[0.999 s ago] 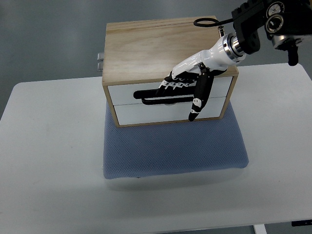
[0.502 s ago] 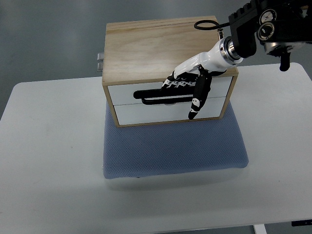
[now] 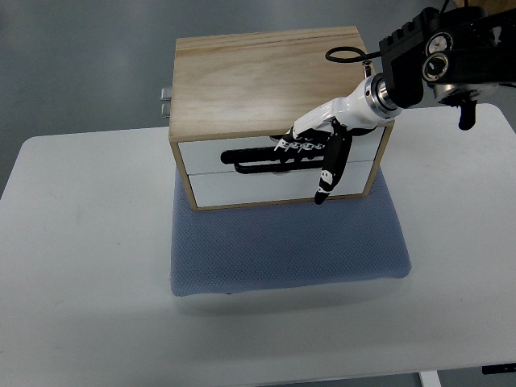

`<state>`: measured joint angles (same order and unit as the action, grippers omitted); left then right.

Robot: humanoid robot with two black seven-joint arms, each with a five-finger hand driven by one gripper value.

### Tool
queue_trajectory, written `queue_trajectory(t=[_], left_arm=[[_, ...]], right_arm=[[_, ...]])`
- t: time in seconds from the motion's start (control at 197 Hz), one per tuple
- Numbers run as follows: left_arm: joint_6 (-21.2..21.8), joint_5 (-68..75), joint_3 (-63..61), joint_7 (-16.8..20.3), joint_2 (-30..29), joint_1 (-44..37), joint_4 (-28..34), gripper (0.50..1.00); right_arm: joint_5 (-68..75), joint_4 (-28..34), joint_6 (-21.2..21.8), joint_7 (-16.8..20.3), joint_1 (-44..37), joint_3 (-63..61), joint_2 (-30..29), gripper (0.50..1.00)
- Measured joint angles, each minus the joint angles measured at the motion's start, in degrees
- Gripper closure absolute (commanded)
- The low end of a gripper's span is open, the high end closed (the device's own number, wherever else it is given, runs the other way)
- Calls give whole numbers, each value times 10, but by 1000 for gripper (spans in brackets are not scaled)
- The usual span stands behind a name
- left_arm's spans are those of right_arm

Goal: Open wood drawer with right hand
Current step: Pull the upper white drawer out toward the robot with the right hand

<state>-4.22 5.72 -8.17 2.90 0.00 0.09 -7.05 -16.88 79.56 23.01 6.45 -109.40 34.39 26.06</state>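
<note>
A light wood drawer box [image 3: 258,81] stands on a blue mat on the white table. Its front has two white drawers, an upper one [image 3: 210,149] and a lower one [image 3: 242,185], both looking flush with the front. A long black handle [image 3: 246,157] runs across the upper drawer. My right hand [image 3: 306,149] comes in from the upper right. Its four fingers [image 3: 292,145] are curled over the handle's right part. The thumb [image 3: 326,173] points down over the lower drawer. The left hand is out of view.
The blue mat [image 3: 282,250] reaches out in front of the box toward me. The white table [image 3: 81,266] extends to both sides. A small metal fitting [image 3: 165,101] sticks out at the box's back left. My right forearm [image 3: 443,60] hangs to the right of the box.
My right wrist and forearm have shifted slightly to the right and down, and the fingers have settled a little lower on the handle. The drawers have not visibly moved.
</note>
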Motion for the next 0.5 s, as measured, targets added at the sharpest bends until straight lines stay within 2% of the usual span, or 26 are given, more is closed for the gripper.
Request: queue_trajectory(t=[0.264, 0.502], left_arm=[[0, 0, 0, 0, 0, 0, 0, 500], [0, 0, 0, 0, 0, 0, 0, 500]], right_arm=[[0, 0, -1, 1, 2, -1, -3, 558], [0, 0, 27, 2, 0, -1, -2, 556]])
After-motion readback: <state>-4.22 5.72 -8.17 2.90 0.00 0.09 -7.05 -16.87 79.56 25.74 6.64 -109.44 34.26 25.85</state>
